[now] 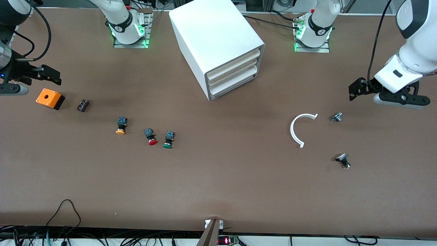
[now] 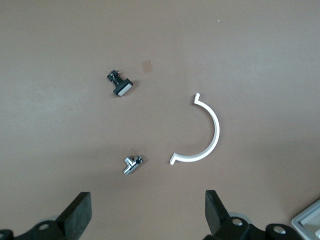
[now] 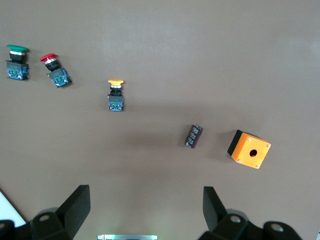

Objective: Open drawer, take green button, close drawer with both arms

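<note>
Presently: drawer cabinet (image 1: 218, 48), all three drawers shut. Green button (image 1: 168, 140) on table beside red button (image 1: 151, 136). Left gripper (image 2: 147, 212) and right gripper (image 3: 145, 210) both spread, holding nothing, at table ends. Fits either stage.

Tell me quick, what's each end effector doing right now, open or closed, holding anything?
Left end effector: open, holding nothing, over the table by the white curved plastic strip.
Right end effector: open, holding nothing, near the orange square box.
</note>
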Robot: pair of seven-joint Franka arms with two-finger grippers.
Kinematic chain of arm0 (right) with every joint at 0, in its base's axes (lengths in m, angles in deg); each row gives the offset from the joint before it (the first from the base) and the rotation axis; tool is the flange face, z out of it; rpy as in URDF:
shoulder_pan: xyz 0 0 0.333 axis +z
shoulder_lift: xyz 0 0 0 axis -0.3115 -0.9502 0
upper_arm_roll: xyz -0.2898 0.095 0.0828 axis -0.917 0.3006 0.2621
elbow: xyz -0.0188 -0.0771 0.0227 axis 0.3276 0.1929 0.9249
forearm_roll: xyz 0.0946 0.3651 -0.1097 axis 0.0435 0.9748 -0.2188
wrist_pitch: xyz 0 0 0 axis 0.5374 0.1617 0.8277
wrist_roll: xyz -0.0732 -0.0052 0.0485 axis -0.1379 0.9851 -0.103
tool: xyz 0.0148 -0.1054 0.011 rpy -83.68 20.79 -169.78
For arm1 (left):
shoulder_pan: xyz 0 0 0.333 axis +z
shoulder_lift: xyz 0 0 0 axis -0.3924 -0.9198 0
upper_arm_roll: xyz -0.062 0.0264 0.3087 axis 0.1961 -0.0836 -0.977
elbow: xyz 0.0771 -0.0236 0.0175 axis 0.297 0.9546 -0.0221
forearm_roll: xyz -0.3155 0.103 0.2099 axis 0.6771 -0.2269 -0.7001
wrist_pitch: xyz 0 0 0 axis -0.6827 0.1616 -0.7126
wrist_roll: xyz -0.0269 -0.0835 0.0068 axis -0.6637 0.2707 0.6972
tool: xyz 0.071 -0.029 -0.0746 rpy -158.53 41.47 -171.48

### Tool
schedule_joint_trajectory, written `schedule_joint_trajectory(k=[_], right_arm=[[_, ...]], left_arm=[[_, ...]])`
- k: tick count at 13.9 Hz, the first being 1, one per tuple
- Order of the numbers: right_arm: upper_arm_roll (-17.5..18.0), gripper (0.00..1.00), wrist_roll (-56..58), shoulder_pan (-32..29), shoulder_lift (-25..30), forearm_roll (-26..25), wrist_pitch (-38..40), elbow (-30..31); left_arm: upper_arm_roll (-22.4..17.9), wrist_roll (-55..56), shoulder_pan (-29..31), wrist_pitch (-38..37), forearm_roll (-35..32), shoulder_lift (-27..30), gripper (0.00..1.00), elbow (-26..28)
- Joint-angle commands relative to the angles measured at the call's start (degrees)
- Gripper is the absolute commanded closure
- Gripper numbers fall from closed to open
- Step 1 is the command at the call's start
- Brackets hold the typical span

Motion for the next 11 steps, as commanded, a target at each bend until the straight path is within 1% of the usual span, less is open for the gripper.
schedule_joint_trajectory(k=[1, 3, 7, 9, 11], right_arm=[[0.1, 0.0, -2.6, 0.0, 1.0, 1.4, -1.4, 1.1], [0.1, 0.0, -2.9, 0.0, 0.9, 1.4, -2.5, 1.3], [0.0, 0.0, -2.1, 0.0, 1.3, 1.3, -5.4, 2.6], [-0.3, 0.0, -2.0, 0.0, 2.7, 1.3, -5.7, 4.4], [-0.4, 0.0, -1.9, 0.0, 4.2, 1.3, -5.6, 4.7]], left_arm=[[0.0, -0.4, -0.1, -5.6, -1.5, -0.5, 0.0, -3.5], [-0.1, -0.4, 0.0, -6.3, -1.4, -0.7, 0.0, -4.8], [0.2, -0.5, 0.0, -7.0, -0.6, -0.6, 0.0, -5.4], [0.4, -0.4, -0.1, -7.0, -0.6, -0.6, 0.0, -5.4], [0.3, -0.3, 0.0, -7.0, -0.5, -0.8, 0.0, -5.4]])
